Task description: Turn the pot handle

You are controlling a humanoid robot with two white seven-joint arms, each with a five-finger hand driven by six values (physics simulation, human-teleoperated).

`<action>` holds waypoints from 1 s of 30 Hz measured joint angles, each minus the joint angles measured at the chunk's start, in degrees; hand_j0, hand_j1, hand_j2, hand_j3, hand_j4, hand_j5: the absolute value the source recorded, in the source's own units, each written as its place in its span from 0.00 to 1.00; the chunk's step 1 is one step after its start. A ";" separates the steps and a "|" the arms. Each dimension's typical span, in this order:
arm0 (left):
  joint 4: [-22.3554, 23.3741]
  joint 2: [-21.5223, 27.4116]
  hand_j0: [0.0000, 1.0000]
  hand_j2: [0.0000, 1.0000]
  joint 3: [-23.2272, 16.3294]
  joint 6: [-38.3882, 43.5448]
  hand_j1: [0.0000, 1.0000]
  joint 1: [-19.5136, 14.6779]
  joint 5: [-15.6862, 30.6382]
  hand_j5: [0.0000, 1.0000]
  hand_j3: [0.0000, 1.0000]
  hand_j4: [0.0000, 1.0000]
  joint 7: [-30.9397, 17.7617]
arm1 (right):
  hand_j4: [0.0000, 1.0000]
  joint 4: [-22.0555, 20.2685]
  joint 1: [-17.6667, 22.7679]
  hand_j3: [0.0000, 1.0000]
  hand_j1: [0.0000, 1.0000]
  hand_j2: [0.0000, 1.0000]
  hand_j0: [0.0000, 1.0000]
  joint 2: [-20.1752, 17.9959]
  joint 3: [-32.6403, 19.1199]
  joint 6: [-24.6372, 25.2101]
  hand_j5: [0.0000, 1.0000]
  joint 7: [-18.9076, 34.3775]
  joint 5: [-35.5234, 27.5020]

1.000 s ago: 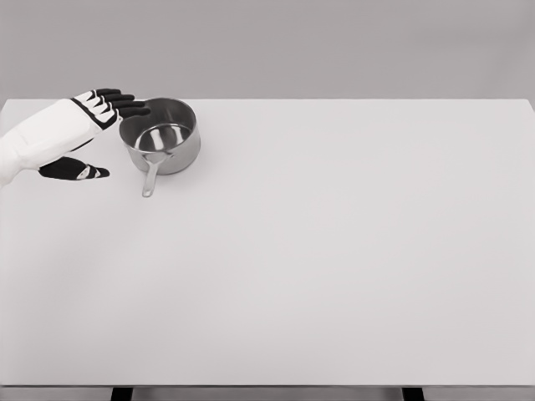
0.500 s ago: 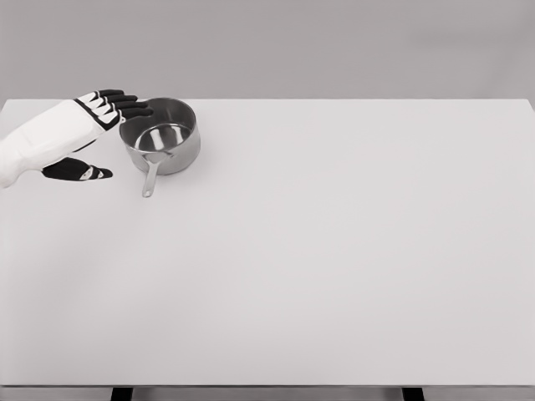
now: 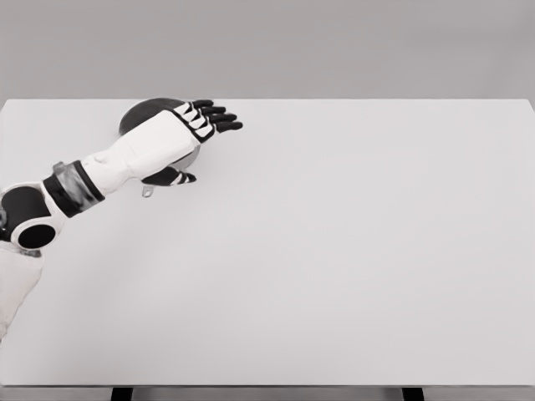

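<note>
Left hand (image 3: 180, 138): above the pot, fingers stretched out and holding nothing.
Pot (image 3: 138, 115): far left of the white table (image 3: 334, 251), mostly hidden under the hand.
Handle tip (image 3: 147, 192): shows below the forearm.

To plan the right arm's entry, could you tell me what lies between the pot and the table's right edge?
In the head view, only the left hand, over the pot; beyond its fingertips the table is bare.
</note>
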 measured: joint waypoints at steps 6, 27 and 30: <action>2.37 -3.75 1.00 1.00 -0.76 0.00 1.00 0.70 -7.53 1.00 1.00 1.00 0.18 | 1.00 0.00 0.00 1.00 1.00 1.00 1.00 0.00 0.00 0.00 1.00 0.00 0.00; 8.81 -2.95 1.00 1.00 5.71 0.00 1.00 2.55 -11.82 1.00 1.00 1.00 0.55 | 1.00 0.00 0.00 1.00 1.00 1.00 1.00 0.00 0.00 0.00 1.00 0.00 0.00; 9.30 -1.82 1.00 1.00 7.39 0.00 1.00 3.42 -11.60 1.00 1.00 1.00 0.57 | 1.00 0.00 0.00 1.00 1.00 1.00 1.00 0.00 0.01 0.00 1.00 0.00 0.01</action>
